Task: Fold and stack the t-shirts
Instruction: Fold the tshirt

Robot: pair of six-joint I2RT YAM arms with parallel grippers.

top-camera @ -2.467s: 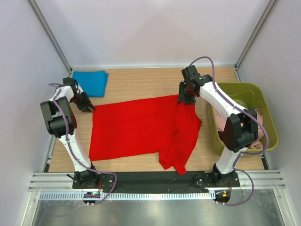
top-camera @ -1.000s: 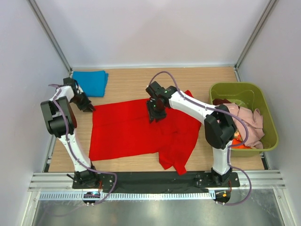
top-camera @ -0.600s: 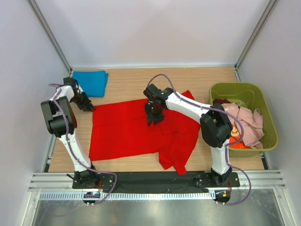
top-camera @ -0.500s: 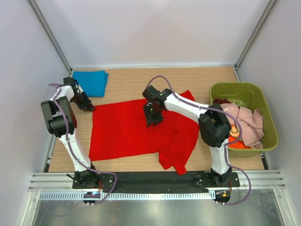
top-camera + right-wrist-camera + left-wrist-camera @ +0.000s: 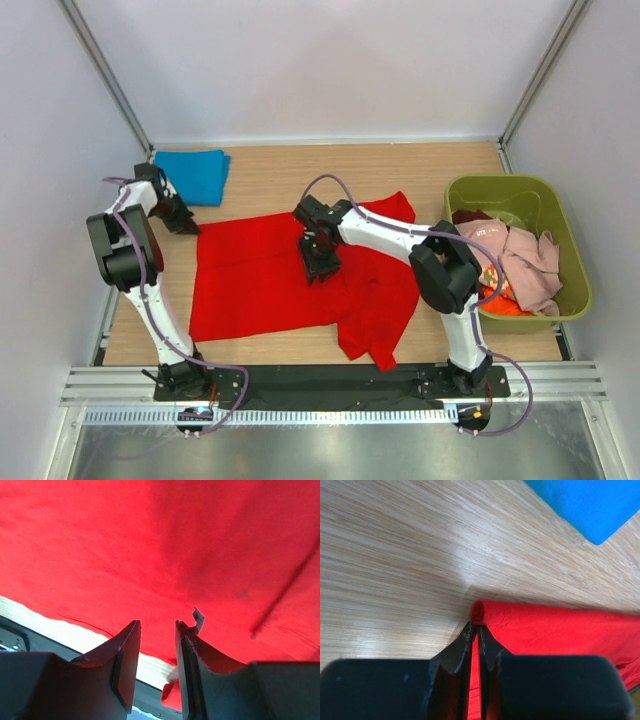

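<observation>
Clamping a corner of the red t-shirt (image 5: 260, 280), the left gripper (image 5: 476, 628) apparently anchored it while the right gripper (image 5: 157, 627) hovered over its middle, jaws apart.

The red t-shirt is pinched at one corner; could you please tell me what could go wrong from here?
The left gripper holds only a thin rolled edge of the red t-shirt, so a pull might slip it free. The right gripper hangs open over creased cloth by the folded-over part and could grab extra layers.
</observation>
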